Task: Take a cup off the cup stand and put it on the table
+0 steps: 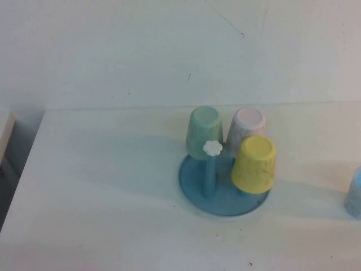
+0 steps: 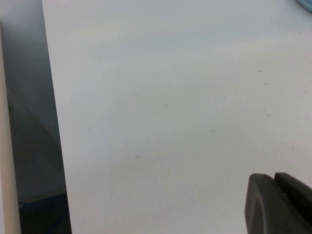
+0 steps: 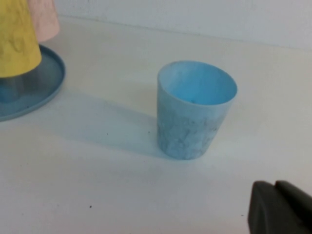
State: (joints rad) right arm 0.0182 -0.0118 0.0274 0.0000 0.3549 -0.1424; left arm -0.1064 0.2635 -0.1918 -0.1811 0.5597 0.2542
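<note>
The light blue cup [image 3: 195, 117] stands upright and open-side up on the white table [image 1: 101, 186], to the right of the cup stand; only its edge shows at the right border of the high view [image 1: 355, 195]. The cup stand [image 1: 194, 180] has a blue base dish and one bare peg topped by a white flower knob [image 1: 212, 148]. My right gripper [image 3: 275, 187] is shut and empty, with the cup on the table ahead of it. My left gripper [image 2: 274, 183] is shut and empty over bare table near the left edge. Neither arm shows in the high view.
A mint green cup [image 1: 204, 129], a pink cup [image 1: 247, 127] and a yellow cup [image 1: 255, 164] hang upside down on the stand's other pegs. The table's left edge [image 2: 53, 126] drops to a dark gap. A white wall rises behind the table.
</note>
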